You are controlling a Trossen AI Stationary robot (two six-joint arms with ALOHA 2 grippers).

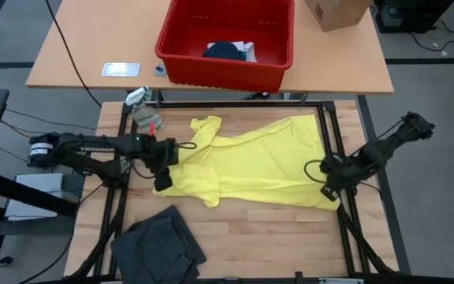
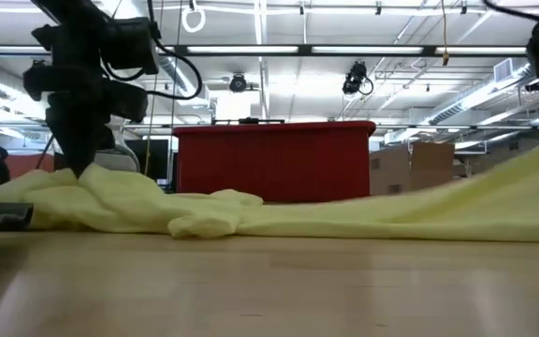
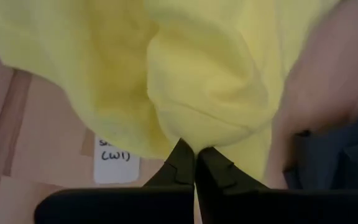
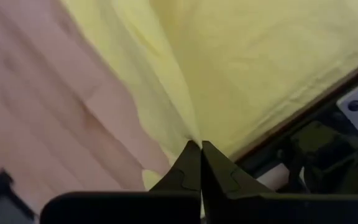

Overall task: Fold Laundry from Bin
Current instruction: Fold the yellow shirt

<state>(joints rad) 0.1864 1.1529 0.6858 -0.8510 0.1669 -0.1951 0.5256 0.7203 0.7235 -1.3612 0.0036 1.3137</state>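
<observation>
From above, the yellow garment [image 1: 258, 162] is lying spread across the middle of the wooden table [image 1: 274, 237], reaching from the left arm to the right arm. The left hand [image 1: 164, 180] is sitting at the cloth's left edge, and the right hand [image 1: 329, 189] is sitting at its right lower corner, beside the dark frame rail. A dark grey garment [image 1: 158, 244] is lying crumpled near the front left of the table, apart from the yellow one. The red bin [image 1: 227, 67] is standing on the farther table, with dark and white cloth [image 1: 228, 51] showing inside it. A brown cardboard box [image 1: 336, 12] is standing to the bin's right.

At table height, the yellow garment [image 2: 251, 211] is stretching low across the surface and rising toward the right. The left hand [image 2: 80, 168] is coming down onto its bunched left end. The bin [image 2: 274, 159] is standing behind it.

Past the left wrist, the left hand [image 3: 195, 155] is pressing its fingers together on a fold of the yellow garment [image 3: 210, 81], with dark grey cloth [image 3: 334, 155] just beside.

Past the right wrist, the right hand [image 4: 201, 149] is pinching the yellow garment's [image 4: 260, 62] edge with its fingers pressed together.
</observation>
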